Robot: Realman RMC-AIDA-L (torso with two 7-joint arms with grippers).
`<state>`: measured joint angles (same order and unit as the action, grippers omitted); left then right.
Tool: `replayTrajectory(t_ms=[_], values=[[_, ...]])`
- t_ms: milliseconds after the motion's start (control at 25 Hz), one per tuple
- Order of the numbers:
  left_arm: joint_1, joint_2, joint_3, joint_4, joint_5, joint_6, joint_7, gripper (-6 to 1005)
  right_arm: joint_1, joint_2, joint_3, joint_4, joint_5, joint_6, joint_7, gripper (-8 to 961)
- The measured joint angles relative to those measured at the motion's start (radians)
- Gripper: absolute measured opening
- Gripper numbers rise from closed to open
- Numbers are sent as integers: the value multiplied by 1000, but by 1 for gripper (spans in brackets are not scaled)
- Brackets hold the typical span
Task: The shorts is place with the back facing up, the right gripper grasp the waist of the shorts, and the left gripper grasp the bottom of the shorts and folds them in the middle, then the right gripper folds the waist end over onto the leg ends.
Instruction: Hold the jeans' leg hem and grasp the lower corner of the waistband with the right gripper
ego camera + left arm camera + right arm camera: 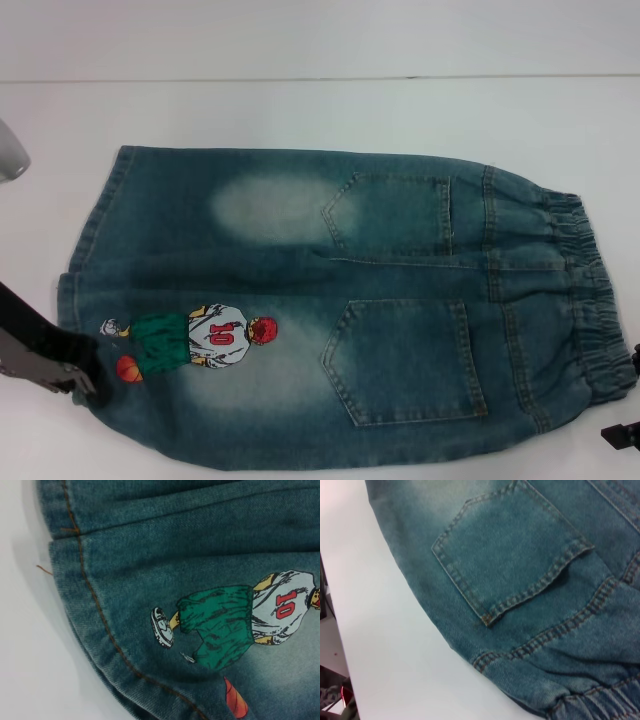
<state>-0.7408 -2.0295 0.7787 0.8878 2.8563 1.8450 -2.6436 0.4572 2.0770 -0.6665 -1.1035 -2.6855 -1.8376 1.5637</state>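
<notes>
Shorts (330, 310): flat on the white bench (300, 110), back up.
Left gripper (85, 380): at the hem corner, finger state unclear.
Right gripper (625, 435): just beside the waistband, open and empty.

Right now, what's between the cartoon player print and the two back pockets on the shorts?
Only denim: in the head view, a faded pale patch of the shorts separates the cartoon player from the nearer pocket; nothing lies on top.

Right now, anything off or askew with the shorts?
Only small things. A loose orange thread sticks out from the leg hem onto the white table. The denim shorts lie flat, back up, elastic waistband bunched as normal. Left gripper sits at the hem corner; right gripper is near the waistband.
</notes>
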Motion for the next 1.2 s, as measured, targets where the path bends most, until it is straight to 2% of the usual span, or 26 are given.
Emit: replayTrajectory(t_ms=[480,640,880,1200], values=[[-10,-1,7,-9,0,-4,-5,101,22,-9,6,91,16,20,-73,856],[-15,-1,7,-9,0,-4,-8,102,18,-12,19,80,17,28,-70,641],[-21,-4,7,-10,0,-5,-9,101,18,-15,22,79,17,29,-69,406],[-22,-4,7,-10,0,-6,-9,101,15,-15,29,79,16,28,-74,229]])
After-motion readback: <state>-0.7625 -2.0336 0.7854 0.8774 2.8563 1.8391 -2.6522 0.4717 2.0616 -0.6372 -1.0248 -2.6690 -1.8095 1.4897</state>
